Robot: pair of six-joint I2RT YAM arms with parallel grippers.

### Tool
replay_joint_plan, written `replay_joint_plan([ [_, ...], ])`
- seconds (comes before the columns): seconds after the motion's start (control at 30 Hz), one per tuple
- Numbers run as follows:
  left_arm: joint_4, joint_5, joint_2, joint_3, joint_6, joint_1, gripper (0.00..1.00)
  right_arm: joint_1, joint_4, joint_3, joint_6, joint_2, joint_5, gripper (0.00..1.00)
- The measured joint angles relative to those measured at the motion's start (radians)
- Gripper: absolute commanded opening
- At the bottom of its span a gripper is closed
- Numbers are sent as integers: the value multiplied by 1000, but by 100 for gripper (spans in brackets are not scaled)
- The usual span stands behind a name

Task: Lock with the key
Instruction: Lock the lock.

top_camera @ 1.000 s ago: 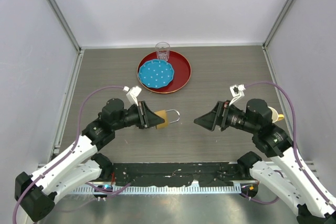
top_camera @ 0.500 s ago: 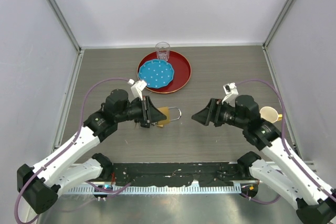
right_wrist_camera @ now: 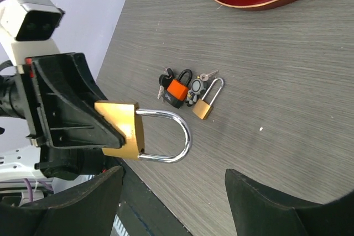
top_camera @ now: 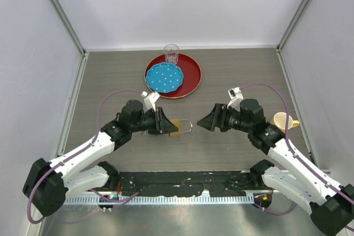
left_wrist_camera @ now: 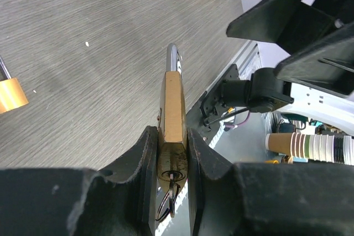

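Drawn closer together now, clamping the padlock (top_camera: 178,127) in the left gripper (top_camera: 167,125), shackle jutting ahead toward the empty, wide-open right gripper (top_camera: 201,124) just opposite, likely lining up for the locking step.

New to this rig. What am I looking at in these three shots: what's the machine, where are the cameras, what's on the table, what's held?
Two robot arms are bolted at the near table edge, each ending in a two-finger gripper. One picture looks down from above and behind them. The other two come from a camera on each wrist, so that arm's own fingers show at the bottom. The left gripper is shut on a brass padlock, with what looks like a key in its base. The right gripper is open and empty, facing it. On the table: a red tray with a blue plate and a glass, a yellow cup, and small padlocks with keys.
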Motion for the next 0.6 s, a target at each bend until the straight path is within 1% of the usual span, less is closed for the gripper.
replay_joint_plan([
  [0.2, 74, -4, 13, -53, -43, 0, 0, 0, -21, -3, -34, -18, 25, 77],
  [0.3, 97, -24, -21, -83, -68, 0, 0, 0, -21, -12, -48, -5, 35, 77],
  [0.47, 130, -60, -101, -125, -100, 0, 0, 0, 26, -35, -50, 60, 32, 74],
  [0.6, 154, -67, -116, -134, -121, 0, 0, 0, 94, -40, -38, 135, 9, 72],
])
